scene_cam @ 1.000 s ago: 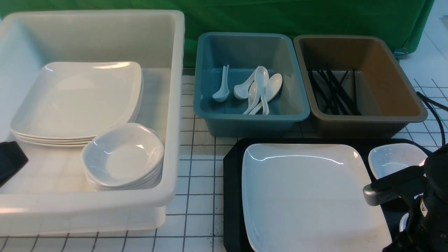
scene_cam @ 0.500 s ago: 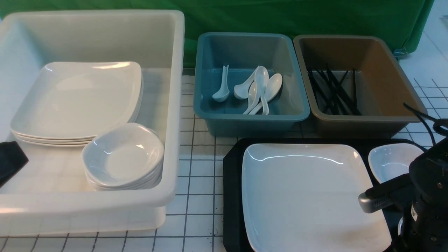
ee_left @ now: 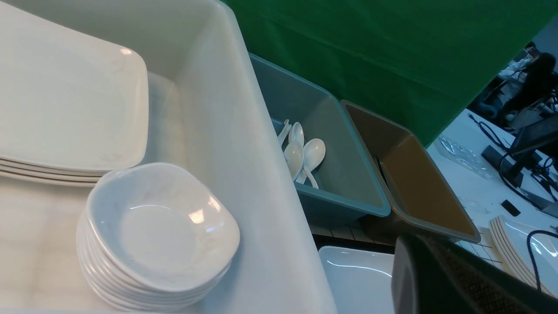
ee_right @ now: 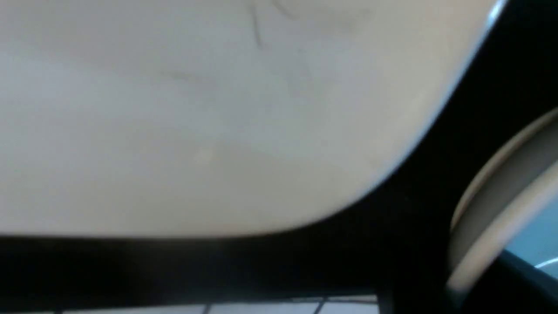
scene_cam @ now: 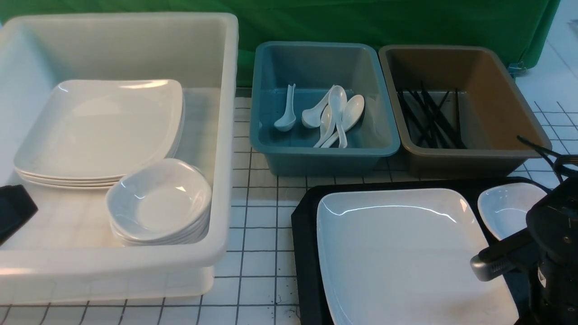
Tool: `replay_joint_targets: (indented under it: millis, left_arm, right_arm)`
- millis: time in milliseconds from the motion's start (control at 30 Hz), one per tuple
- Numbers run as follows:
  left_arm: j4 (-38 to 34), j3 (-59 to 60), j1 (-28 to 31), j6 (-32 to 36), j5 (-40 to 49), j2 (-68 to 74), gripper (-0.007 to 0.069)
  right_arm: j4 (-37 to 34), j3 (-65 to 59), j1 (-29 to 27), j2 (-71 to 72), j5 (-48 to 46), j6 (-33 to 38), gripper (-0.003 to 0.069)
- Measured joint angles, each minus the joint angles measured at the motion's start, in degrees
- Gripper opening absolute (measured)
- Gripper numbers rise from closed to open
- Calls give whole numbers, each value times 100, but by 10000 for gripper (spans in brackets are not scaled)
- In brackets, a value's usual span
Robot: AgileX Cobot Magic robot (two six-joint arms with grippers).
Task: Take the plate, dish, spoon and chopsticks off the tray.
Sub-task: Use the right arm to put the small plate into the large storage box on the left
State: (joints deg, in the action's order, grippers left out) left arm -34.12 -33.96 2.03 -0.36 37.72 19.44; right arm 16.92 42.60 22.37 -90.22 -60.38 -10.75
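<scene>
Tray (scene_cam: 309, 271) and square plate (scene_cam: 406, 253) just skewed together; likely snagged, go gently. Left gripper (scene_cam: 17, 210) closed; right gripper (scene_cam: 529, 315): can't tell.

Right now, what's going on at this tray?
The right gripper is low at the right side of the black tray, beside the large white plate; its fingertips are hidden, so I can't tell what it grips. The plate and a small white dish are still on the tray. The left gripper is shut over the white tub, holding nothing that I can see. Spoons lie in the blue tub, black chopsticks in the brown one.
</scene>
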Motion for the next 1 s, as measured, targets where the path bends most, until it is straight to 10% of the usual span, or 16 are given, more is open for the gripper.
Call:
replay_joint_targets:
  millis: [500, 733, 1000]
  left_arm:
    - [0, 0, 0, 0, 11, 0, 20]
    - [208, -2, 0, -31, 11, 0, 20]
    - [450, -301, 0, -332, 147, 355, 20]
  right_arm:
    - [-75, 1280, -6, 1891, -887, 283, 42]
    - [-1692, 2836, 49, 2189, -743, 1337, 42]
    - [-3016, 4466, 1906, 1100, 362, 3409, 41]
